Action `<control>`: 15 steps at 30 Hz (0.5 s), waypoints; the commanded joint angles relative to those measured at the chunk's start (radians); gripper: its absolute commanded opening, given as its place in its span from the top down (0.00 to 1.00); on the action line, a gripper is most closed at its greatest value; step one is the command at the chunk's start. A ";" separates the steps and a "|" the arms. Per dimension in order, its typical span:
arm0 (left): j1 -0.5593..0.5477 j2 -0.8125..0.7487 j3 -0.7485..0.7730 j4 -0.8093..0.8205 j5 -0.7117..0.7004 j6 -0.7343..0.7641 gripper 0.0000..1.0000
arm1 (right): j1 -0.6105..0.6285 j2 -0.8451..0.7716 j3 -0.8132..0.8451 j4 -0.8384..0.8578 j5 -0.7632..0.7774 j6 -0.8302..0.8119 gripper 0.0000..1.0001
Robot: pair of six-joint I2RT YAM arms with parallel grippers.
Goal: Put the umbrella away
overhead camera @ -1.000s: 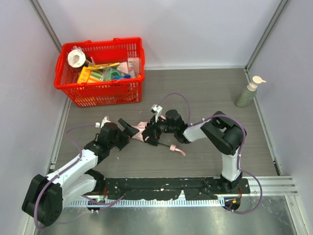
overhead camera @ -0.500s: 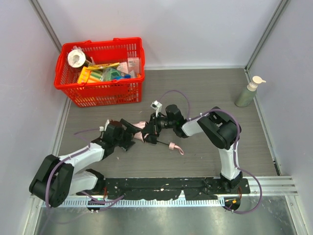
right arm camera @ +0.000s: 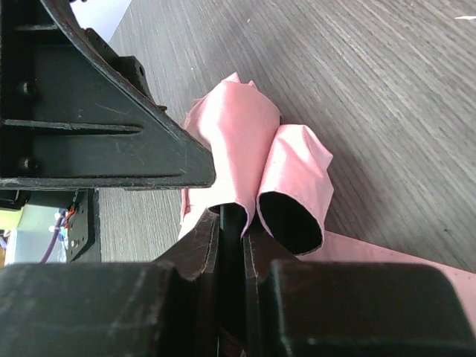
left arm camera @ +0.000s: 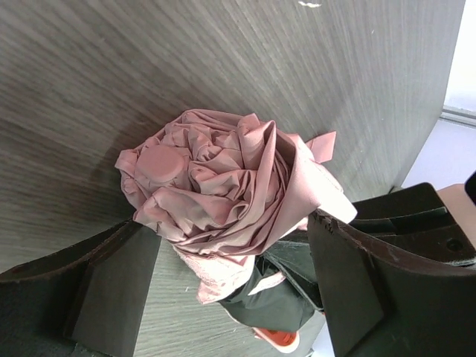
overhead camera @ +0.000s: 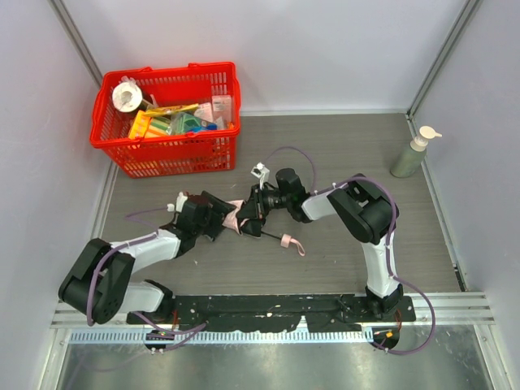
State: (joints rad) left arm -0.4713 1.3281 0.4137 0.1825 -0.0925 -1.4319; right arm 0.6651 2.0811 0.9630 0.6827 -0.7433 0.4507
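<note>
Though bunched into a rosette at its left end: pale pink fabric compact umbrella (overhead camera: pixel 242 216) (left arm camera: pixel 216 186) (right arm camera: pixel 249 141), with thin black shaft, small pink handle (overhead camera: pixel 286 240) and pink wrist strap (overhead camera: pixel 299 249). Lies on the grey wood-grain table (overhead camera: pixel 349 162), near the middle, handle and strap trailing to the near right.

Left black two-finger gripper (overhead camera: pixel 221 218) (left arm camera: pixel 230 290): comes in from the left, jaws spread wide, one finger on either side of the bunched canopy; clamps nothing.

Right black two-finger gripper (overhead camera: pixel 253 221) (right arm camera: pixel 230 245): comes in from the right, jaws drawn in to a narrow slot, pinching the folded canopy fabric, its black inner side between the fingers.

Red plastic mesh basket (overhead camera: pixel 166 154): far left, well apart, holds mixed packaged goods.

Pale green pump bottle (overhead camera: pixel 410 154): far right, upright.
</note>
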 commanded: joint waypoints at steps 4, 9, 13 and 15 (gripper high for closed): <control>-0.018 0.128 -0.036 -0.149 -0.173 0.073 0.16 | -0.013 0.168 -0.024 -0.494 0.090 -0.093 0.99; -0.043 0.143 -0.016 -0.179 -0.204 0.087 0.21 | -0.024 0.209 0.031 -0.581 0.071 -0.104 0.99; -0.046 0.132 -0.036 -0.209 -0.204 0.084 0.13 | -0.030 0.223 0.030 -0.600 0.070 -0.121 0.99; -0.046 0.152 -0.043 -0.189 -0.191 0.087 0.12 | -0.030 0.214 0.016 -0.582 0.059 -0.118 0.99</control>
State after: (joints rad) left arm -0.5232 1.3800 0.4446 0.2127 -0.1989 -1.4101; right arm 0.6193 2.1475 1.0897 0.5003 -0.8436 0.4629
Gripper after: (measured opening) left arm 0.864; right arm 0.150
